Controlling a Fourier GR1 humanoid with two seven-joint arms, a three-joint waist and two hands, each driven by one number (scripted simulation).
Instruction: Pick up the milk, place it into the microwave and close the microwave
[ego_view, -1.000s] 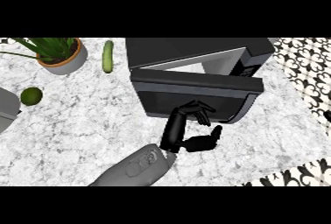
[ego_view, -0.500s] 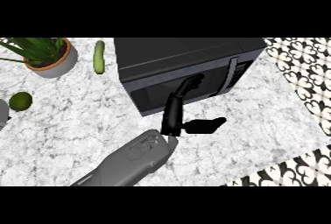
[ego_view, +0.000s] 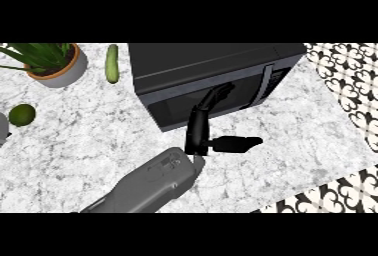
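The black microwave (ego_view: 214, 65) stands at the back right of the marble counter, its door against the body and the control strip on the right side. My left hand (ego_view: 198, 131) reaches up from the grey forearm, open, with straight fingers (ego_view: 218, 93) laid on the door front. The thumb (ego_view: 240, 144) sticks out to the right, off the door. No milk shows anywhere; the microwave's inside is hidden behind the door. My right hand is out of view.
A potted plant (ego_view: 59, 70) stands at the back left with a green cucumber (ego_view: 112, 63) beside it. A round green fruit (ego_view: 22, 114) lies near the left edge. The counter ends at the right, where patterned floor (ego_view: 347, 75) shows.
The microwave door, open toward me one second ago, has swung against the body with my left hand pushing it. The fingers have straightened, and the view has shifted slightly.
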